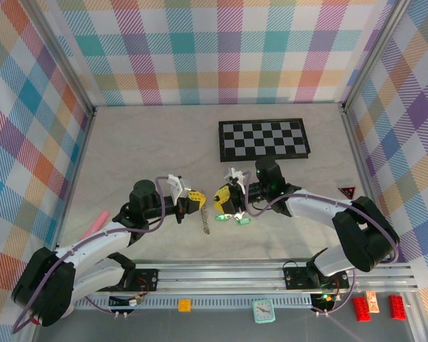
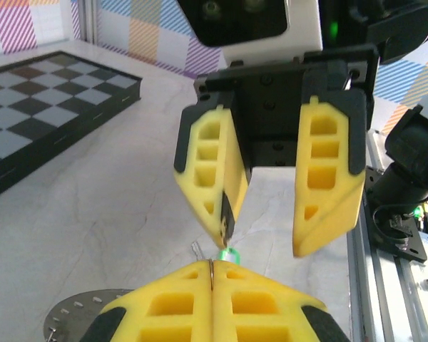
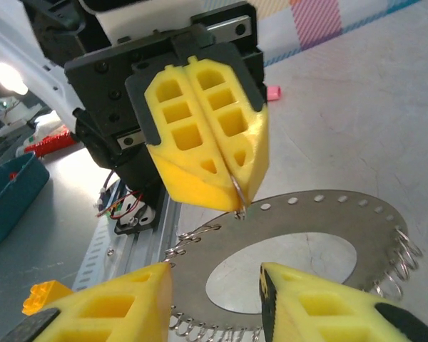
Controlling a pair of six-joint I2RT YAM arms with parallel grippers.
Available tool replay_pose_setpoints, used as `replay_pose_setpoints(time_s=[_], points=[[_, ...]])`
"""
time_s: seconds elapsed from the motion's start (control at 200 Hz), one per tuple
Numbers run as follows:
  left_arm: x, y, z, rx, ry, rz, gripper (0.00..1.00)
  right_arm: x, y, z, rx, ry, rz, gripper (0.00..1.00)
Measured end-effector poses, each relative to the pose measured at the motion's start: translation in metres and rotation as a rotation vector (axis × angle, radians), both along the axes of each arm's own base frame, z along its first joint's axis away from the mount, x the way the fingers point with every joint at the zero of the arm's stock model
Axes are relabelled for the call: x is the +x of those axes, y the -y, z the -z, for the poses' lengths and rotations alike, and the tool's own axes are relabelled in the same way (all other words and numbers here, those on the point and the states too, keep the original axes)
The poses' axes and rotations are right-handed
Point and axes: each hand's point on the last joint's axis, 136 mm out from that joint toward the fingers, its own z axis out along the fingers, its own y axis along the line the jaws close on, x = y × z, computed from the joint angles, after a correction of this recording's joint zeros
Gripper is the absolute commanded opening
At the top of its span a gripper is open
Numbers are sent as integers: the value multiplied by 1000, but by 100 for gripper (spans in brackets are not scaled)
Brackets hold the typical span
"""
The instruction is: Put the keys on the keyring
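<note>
Left wrist view: my left gripper [image 2: 211,265] is pressed fully together, yellow fingers flat against each other, with a thin wire loop [image 3: 237,191] pinched in the seam. That loop joins the top edge of the keyring [image 3: 321,221], which sits directly below my left fingertips. I cannot tell whether its lower edge touches the table [image 1: 150,149].

The keyring is a flat, dull grey metal ring with a wide round hole through which the pale marbled tabletop shows. A row of small punched holes runs along its rim, and many little wire rings fringe the edge. From overhead it reads as a short chain-like strip [image 1: 205,222] between my two grippers.

My right gripper [image 2: 265,246] faces the left one with its jaws well apart and nothing clamped between them. A green-headed key [image 2: 228,254] lies on the table beyond my closed left fingertips. A second key [image 1: 244,220] lies just beside the right gripper on its near side.

Farther out, a black-and-white checkerboard [image 1: 264,139] lies toward the back wall. A pink object [image 1: 94,224] is near my left arm. Red blocks [image 1: 360,308] and a teal clock [image 1: 262,310] sit in front of the rail. A teal rounded shape [image 3: 7,196] at the edge of the right wrist view is too blurred to show whether it holds anything.
</note>
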Motion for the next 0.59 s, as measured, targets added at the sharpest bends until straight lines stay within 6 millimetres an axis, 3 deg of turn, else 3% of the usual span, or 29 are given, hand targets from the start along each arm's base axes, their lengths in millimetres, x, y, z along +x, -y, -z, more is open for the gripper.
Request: replay_pose_setpoints(time_s=[0.125,0.595], points=[[-2,1,-5,-20,14,16,0,-3,-6,-2,11,47,-11,29],[-8,7,-10,-56,15,64,0,2,-18,-5,45,104,3,22]])
